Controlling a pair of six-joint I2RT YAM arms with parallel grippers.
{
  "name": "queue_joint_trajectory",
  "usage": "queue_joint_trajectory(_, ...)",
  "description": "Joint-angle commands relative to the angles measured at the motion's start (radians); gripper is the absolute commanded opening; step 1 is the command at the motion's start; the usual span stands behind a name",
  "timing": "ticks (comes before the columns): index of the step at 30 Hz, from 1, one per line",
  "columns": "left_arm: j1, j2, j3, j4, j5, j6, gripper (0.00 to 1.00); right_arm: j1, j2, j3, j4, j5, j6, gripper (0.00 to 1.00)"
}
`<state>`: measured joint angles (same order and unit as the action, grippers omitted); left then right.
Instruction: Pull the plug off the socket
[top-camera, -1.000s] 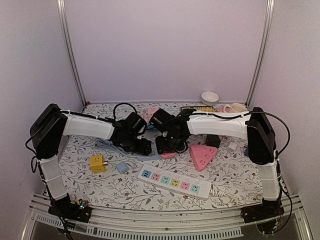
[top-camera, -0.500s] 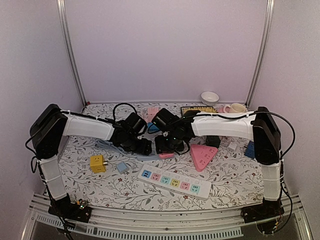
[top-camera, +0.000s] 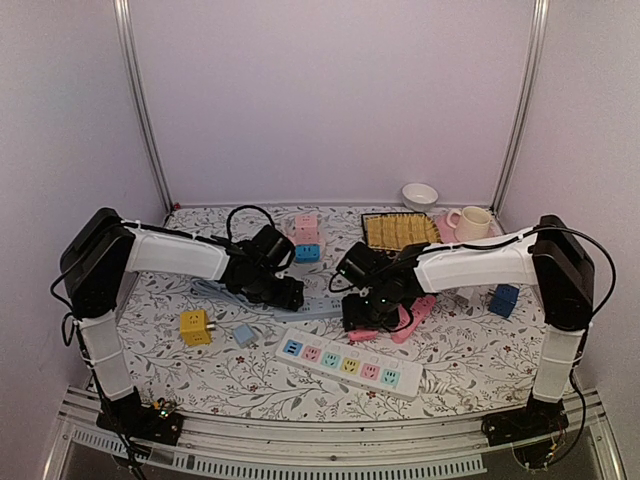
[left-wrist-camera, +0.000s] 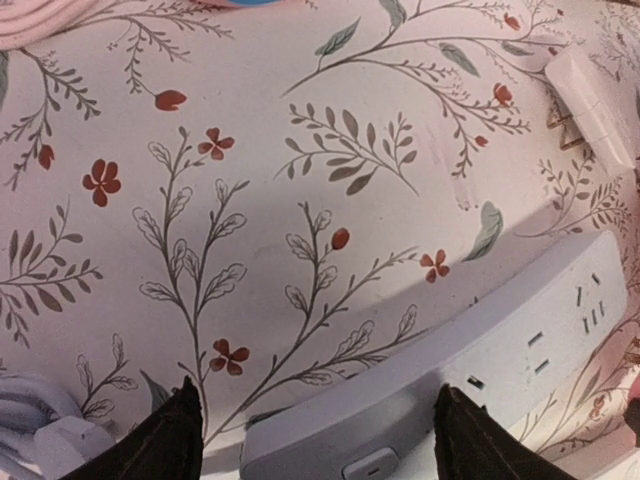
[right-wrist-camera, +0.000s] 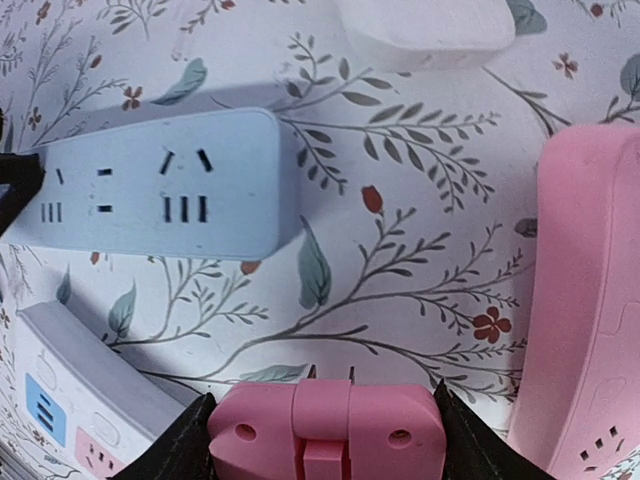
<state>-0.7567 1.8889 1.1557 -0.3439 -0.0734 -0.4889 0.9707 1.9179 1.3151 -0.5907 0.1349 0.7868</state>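
Plug: pink plug (right-wrist-camera: 325, 440), blocky, 2 short metal prongs pointing away from my wrist, clamped between the fingers of my right end effector (right-wrist-camera: 325, 428), prongs out in the open.
Socket: pale blue-grey power strip (right-wrist-camera: 160, 185), lying flat on the floral tabletop (right-wrist-camera: 400, 250), near the plug but apart from it.

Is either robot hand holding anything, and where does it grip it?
The right gripper holds the pink plug by its body's two sides. The left gripper straddles the power strip; grip unclear.
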Motion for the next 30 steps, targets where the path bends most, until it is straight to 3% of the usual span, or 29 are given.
queue_joint_trajectory(1, -0.024, 0.02, -0.011, -0.163, -0.01, 0.006, 0.8, -0.019, -0.072, -0.068, 0.044, -0.002, 0.033, 0.43)
queue_joint_trajectory(4, -0.024, 0.009, 0.009, -0.173, -0.014, -0.008, 0.8, -0.027, -0.1, -0.13, 0.046, 0.0, 0.034, 0.48)
queue_joint_trajectory(8, -0.023, -0.01, 0.051, -0.197, -0.028, -0.028, 0.8, -0.036, -0.138, -0.186, 0.058, -0.003, 0.019, 0.62)
queue_joint_trajectory(13, -0.024, -0.032, 0.114, -0.232, -0.044, -0.06, 0.8, -0.037, -0.157, -0.183, 0.057, 0.0, -0.037, 0.78)
queue_joint_trajectory(18, -0.024, -0.035, 0.185, -0.259, -0.068, -0.11, 0.79, -0.038, -0.179, -0.156, 0.063, -0.013, -0.102, 0.86)
queue_joint_trajectory(30, -0.022, 0.045, 0.381, -0.335, -0.19, -0.235, 0.81, -0.061, -0.389, -0.202, 0.06, -0.073, -0.289, 0.88)
